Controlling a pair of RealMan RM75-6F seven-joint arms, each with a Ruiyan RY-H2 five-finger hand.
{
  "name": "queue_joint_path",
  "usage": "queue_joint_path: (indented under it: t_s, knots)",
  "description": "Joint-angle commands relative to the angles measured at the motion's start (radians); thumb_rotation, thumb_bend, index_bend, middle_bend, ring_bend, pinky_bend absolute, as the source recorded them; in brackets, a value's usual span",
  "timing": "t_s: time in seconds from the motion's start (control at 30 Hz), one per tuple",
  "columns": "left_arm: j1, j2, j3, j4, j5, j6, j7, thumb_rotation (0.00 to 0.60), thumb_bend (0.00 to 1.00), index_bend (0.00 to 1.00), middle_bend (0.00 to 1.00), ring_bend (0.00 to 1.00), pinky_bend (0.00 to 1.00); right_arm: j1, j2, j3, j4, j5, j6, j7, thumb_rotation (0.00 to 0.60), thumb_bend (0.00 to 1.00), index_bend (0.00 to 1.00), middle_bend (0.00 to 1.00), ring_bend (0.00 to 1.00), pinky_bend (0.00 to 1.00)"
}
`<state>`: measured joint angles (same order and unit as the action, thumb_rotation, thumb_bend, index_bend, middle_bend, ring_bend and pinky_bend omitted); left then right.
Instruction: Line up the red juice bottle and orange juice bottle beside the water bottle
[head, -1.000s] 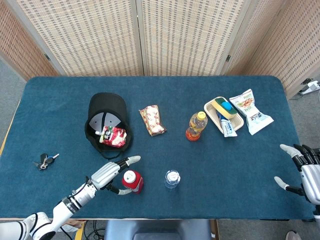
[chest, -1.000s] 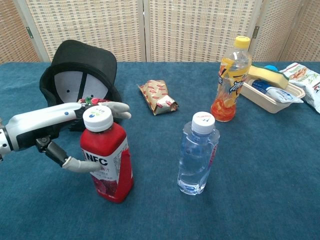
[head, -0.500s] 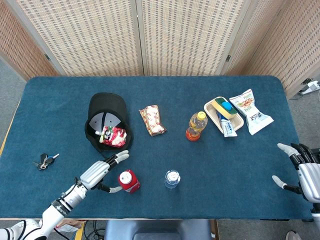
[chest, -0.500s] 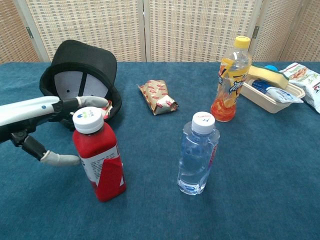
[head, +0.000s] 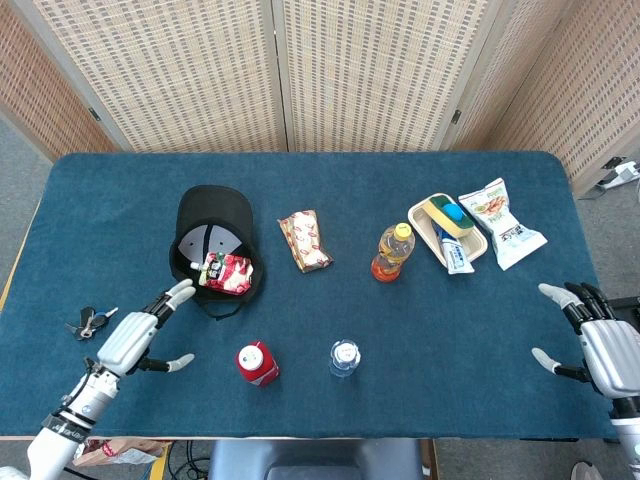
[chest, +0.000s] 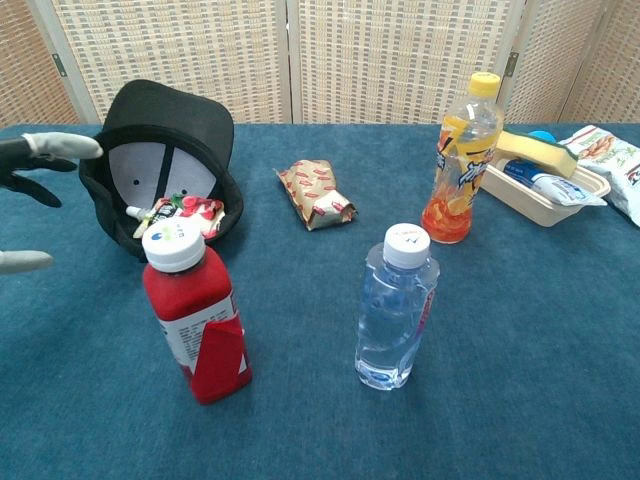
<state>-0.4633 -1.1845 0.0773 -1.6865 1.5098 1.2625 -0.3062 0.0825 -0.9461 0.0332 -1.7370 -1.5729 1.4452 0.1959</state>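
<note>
The blue table (head: 120, 200) carries everything. A black cap (head: 213, 240) lies upturned on its left half, with a red snack packet (head: 227, 273) inside. At the right a cream tray (head: 438, 215) holds a yellow sponge (head: 445, 216) and a tube, with a snack bag (head: 502, 221) beside it.

The left hand (head: 128, 341) hovers near the front left edge, fingers spread and holding nothing, apart from the red juice bottle (chest: 194, 316). The right hand (head: 597, 344) hangs at the front right edge, likewise spread and empty; only the head view shows it, while the chest view catches just the left fingertips (chest: 62, 146).

The red juice bottle stands upright near the front edge, left of the water bottle (chest: 395, 309) with a gap between. The orange juice bottle (chest: 461, 162) stands farther back, right of the water bottle and next to the tray. Its label print is unreadable.

A wrapped snack (head: 305, 241) lies between the cap and the orange juice bottle. Keys (head: 90, 321), seen only from the head view, lie near the left edge.
</note>
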Motion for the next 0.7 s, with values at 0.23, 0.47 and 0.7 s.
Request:
queue_joint_path:
  t_s: [0.23,0.47,0.7]
  knots:
    - [0.108,0.047,-0.029,0.005,-0.06,0.119,0.174,0.6,0.19,0.0,0.0,0.03,0.15,0.025,0.007,-0.014,-0.045,-0.01,-0.048,0.071,0.6,0.14,0.14,0.2,0.08,0.08]
    - [0.141,0.063,-0.043,0.027,-0.071,0.135,0.218,0.6,0.19,0.0,0.0,0.03,0.14,0.03,-0.017,-0.019,-0.053,-0.007,-0.057,0.149,0.6,0.11,0.09,0.13,0.04,0.08]
    - [0.158,0.069,-0.054,0.026,-0.065,0.127,0.222,0.6,0.19,0.0,0.0,0.03,0.14,0.054,-0.069,0.01,-0.035,0.059,-0.092,0.239,0.6,0.09,0.0,0.06,0.0,0.08]
